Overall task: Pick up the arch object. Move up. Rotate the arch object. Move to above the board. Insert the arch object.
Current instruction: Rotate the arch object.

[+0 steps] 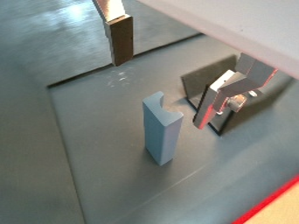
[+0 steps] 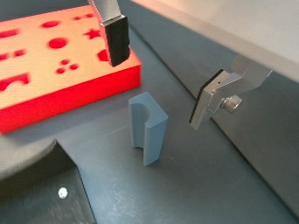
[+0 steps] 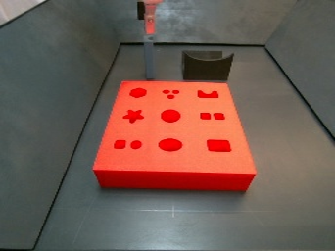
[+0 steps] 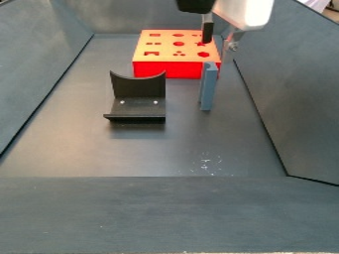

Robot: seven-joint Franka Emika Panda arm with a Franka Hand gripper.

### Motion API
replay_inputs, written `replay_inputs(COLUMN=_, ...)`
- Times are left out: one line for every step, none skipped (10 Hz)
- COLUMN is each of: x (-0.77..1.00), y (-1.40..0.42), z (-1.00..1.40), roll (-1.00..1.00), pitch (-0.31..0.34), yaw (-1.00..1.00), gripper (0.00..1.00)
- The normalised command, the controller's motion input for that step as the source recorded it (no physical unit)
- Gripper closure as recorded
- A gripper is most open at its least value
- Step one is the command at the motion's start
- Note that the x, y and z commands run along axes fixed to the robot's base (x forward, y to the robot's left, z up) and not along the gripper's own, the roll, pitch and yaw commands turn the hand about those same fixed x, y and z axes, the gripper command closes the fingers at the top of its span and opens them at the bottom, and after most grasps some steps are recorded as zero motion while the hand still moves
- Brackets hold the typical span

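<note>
Two fingers show in both wrist views, spread wide with nothing gripped: one finger (image 1: 121, 39) carries a dark pad, the other (image 2: 216, 94) is a silver plate. The gripper (image 1: 176, 74) hangs above the arch (image 1: 160, 129), which stands between the fingers but lower, touching neither. In a wrist view the gripper (image 2: 163, 70) sits just beside the board (image 2: 52, 83), and the arch (image 2: 147, 129) stands upright on the grey floor close to the board's side wall, apart from it.

The arch is a pale grey-blue post with a notch in its top end. In a side view the arch (image 4: 209, 85) stands just in front of the board (image 4: 166, 52), at its right corner, with the gripper (image 4: 219, 40) directly above it under the white wrist housing. In the other side view the arch (image 3: 149, 54) rises behind the far edge of the board (image 3: 170, 147), left of the fixture (image 3: 205, 65), and the gripper (image 3: 149, 18) is just above it, partly cut off by the frame.

The board lies flat, bright red, with a three by three grid of recesses. The fixture (image 4: 135, 96) stands on the floor left of the arch, well apart from it; in a wrist view the fixture (image 1: 222, 87) lies beyond the silver finger
</note>
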Motion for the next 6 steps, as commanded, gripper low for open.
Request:
replay_inputs(x=0.02, y=0.02, z=-0.02, roll=-0.03, pitch=0.014, yaw=-1.00, gripper=0.00)
replay_inputs(x=0.02, y=0.02, z=-0.02, roll=-0.04, pitch=0.015, yaw=-0.74, gripper=0.00)
replay_inputs(x=0.02, y=0.02, z=-0.02, roll=-0.04, pitch=0.015, yaw=-0.51, gripper=0.00)
replay_inputs(x=0.02, y=0.02, z=-0.02, roll=-0.04, pitch=0.015, yaw=-0.34, gripper=0.00)
replay_inputs(x=0.03, y=0.02, z=-0.02, roll=-0.04, pitch=0.014, yaw=-0.22, gripper=0.00)
replay_inputs(x=0.00, y=0.00, z=-1.00, roll=-0.04, pitch=0.014, yaw=-0.15, gripper=0.00)
